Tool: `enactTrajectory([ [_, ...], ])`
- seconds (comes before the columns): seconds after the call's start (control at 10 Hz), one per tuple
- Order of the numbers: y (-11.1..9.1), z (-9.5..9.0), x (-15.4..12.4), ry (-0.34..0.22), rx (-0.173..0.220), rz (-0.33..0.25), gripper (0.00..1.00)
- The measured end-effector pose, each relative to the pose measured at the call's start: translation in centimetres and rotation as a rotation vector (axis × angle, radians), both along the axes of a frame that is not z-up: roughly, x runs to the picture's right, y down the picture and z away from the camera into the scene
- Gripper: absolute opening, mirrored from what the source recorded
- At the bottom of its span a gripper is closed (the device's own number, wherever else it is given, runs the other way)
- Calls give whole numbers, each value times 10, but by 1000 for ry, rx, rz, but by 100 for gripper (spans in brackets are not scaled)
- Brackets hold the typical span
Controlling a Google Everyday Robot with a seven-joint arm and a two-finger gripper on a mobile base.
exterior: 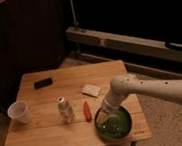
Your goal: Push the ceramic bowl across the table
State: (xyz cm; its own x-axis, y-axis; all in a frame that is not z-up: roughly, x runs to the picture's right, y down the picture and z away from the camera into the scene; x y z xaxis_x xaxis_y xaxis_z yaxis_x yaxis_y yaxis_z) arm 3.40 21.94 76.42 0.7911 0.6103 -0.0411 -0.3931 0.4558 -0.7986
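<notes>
Ceramic bowl [120, 127] sits at table [42, 138] 5 o'clock corner, by front edge. Gripper [104, 117] is down in bowl's 10 o'clock side; spread or pressed together, can't tell. Red obj [86, 110] sits just beside bowl at 9 o'clock.

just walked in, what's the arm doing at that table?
The robot arm reaches in from the right of the picture, its claw down on the left side of the green bowl, which sits near the front right corner of the table. A white cup stands at the far left.
</notes>
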Motion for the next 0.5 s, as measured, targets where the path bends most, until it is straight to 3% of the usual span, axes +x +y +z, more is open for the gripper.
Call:
enactTrajectory([
  [0.5,3,3,29,101,48,58,14],
])
